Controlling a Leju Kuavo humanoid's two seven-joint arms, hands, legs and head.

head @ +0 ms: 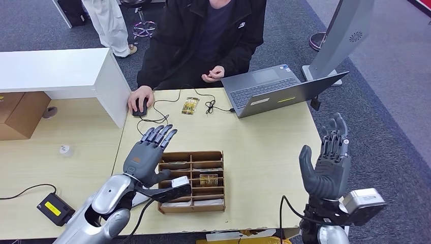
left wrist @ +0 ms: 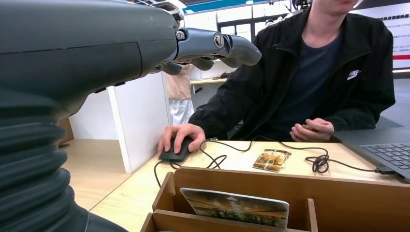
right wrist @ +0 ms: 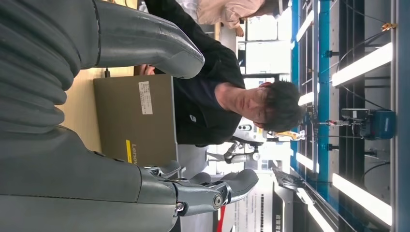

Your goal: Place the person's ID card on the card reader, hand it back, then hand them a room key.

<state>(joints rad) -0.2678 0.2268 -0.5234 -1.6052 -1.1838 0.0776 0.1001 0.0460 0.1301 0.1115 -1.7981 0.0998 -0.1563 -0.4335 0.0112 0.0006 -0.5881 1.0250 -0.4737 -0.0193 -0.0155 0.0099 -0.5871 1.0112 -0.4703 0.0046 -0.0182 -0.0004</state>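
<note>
Nearest the camera, the left hand [head: 147,157] hovers palm-down beside the far-left corner of the wooden card tray [head: 219,179], fingers stretched flat and holding nothing; the right hand [head: 328,165] stands upright off the bench's right edge, fingers apart and likewise empty. The ID card [head: 211,76] appears to be the small dark thing pinched in the person's hand [head: 216,72] beyond the far edge, though it is too small to be sure, so the step in hand is probably taking it. To do that well, I would offer an open palm across the bench and wait for the card, keeping clear of the laptop [head: 277,89] at the far right corner. A room key [head: 208,179] likely sits among the tray's compartments. The black card reader [head: 55,208] lies by the near-left edge; a patterned card [head: 190,105] and a mouse [head: 141,108] lie near the far edge. Grey carpet surrounds the bench.
</note>
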